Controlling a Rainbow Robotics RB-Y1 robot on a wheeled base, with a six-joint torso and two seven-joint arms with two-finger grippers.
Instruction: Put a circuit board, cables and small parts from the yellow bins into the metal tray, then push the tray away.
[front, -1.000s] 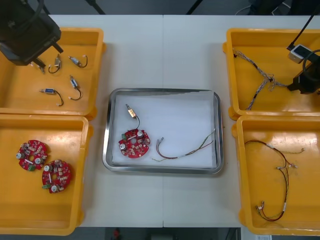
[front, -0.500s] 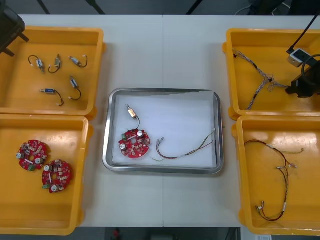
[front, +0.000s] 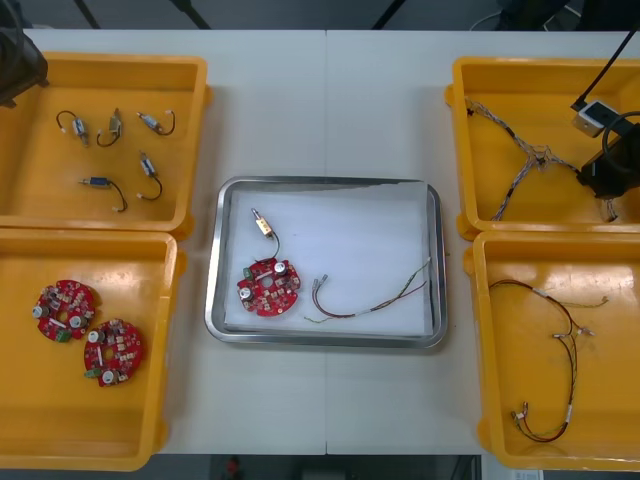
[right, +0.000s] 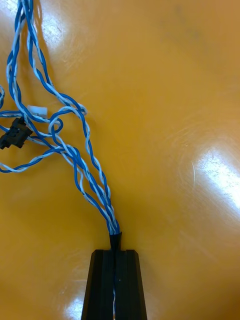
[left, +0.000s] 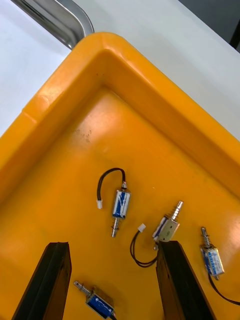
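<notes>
Right wrist view: right gripper (right: 115, 250), jaws pinching the blue and white cable (right: 82, 170), risks tangled loops ahead tugging it free; left gripper (left: 112, 245) hangs spread over small metal parts (left: 121, 204).

Pale table (front: 300, 110), seam ran down its middle. Dark floor (front: 280, 12) showed beyond the far edge and below the near one.
</notes>
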